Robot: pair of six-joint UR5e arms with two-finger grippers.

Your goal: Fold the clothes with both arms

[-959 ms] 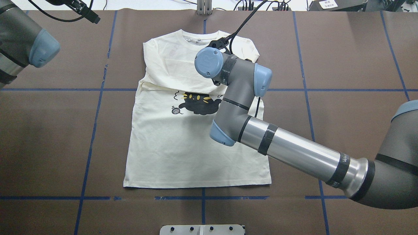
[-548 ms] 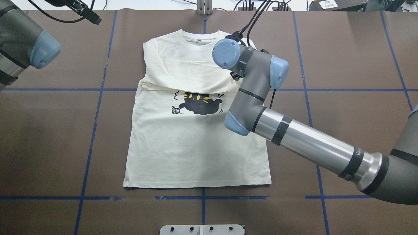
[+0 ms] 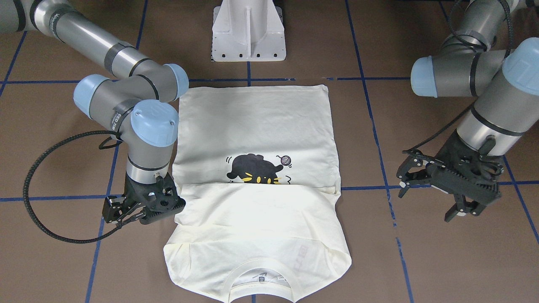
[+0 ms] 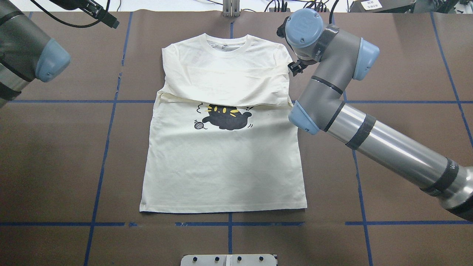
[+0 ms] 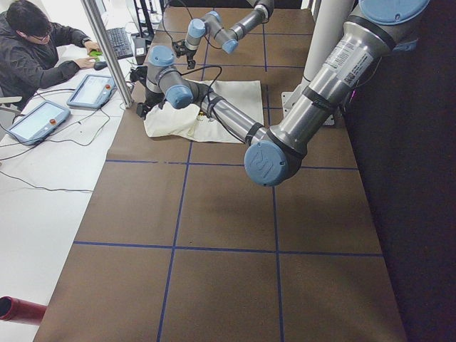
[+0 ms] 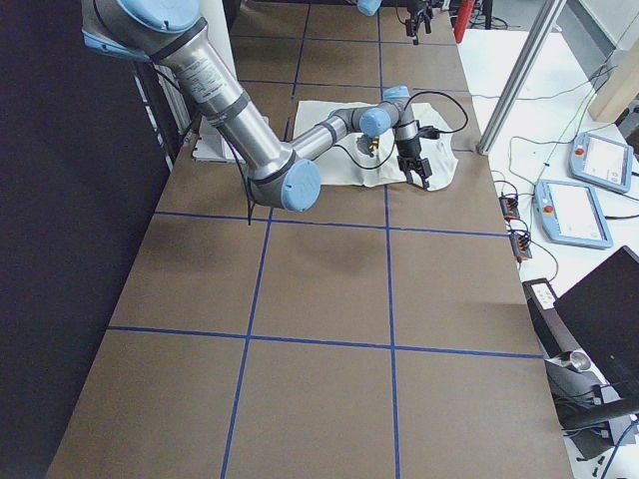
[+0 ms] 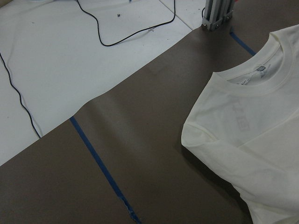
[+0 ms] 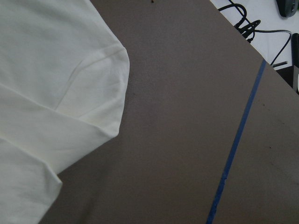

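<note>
Both sleeves lie folded across the chest of your cream cat-print T-shirt [image 4: 221, 147], flat mid-table, so the right gripper [image 3: 141, 208], empty with fingers wide apart, sits just off its shoulder, while the left gripper [image 3: 446, 185] hangs spread and well clear.

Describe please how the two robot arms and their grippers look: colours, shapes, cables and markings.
Both the left arm and the right arm are tubular, in dark grey and polished silver, with rounded light blue joint caps and bands of black tape. Black cables run along them. The left gripper and the right gripper are black, angular, two-fingered.
</note>
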